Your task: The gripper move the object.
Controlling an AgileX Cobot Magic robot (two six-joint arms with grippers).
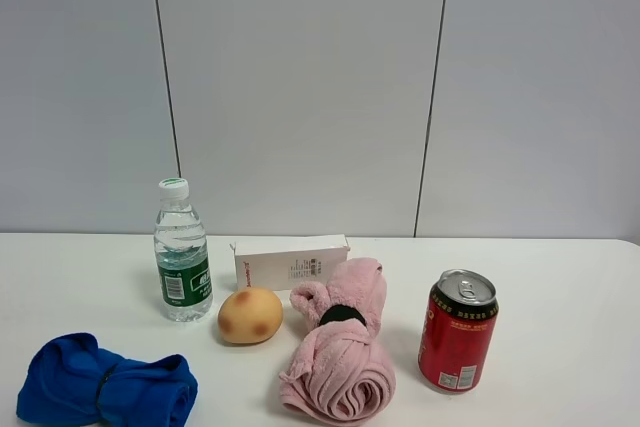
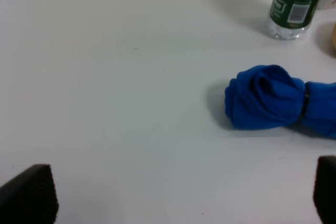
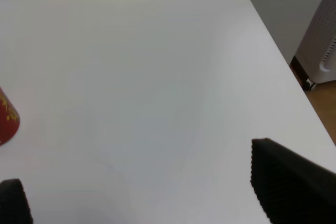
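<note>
A: What sits on the worktop (image 1: 560,287)?

B: In the high view, a row near the middle: a bottle (image 1: 181,252) upright at the left, a white box (image 1: 291,262) lying behind, a bun (image 1: 250,315) just in front of the box, a pink towel (image 1: 340,357) rolled and banded beside the bun, and a red can (image 1: 458,330) upright at the right. A blue cloth (image 1: 105,384) lies at the front left, apart from the rest.

A: Which one is to be moved?

B: The frames don't tell; none is held.

A: And the grippers?

B: The left gripper (image 2: 184,192) is spread wide over bare worktop with nothing between its pads; the blue cloth lies near it, the bottle farther off. The right gripper (image 3: 142,192) is likewise wide apart and empty, near the worktop's edge, the can just at the frame's side.
</note>
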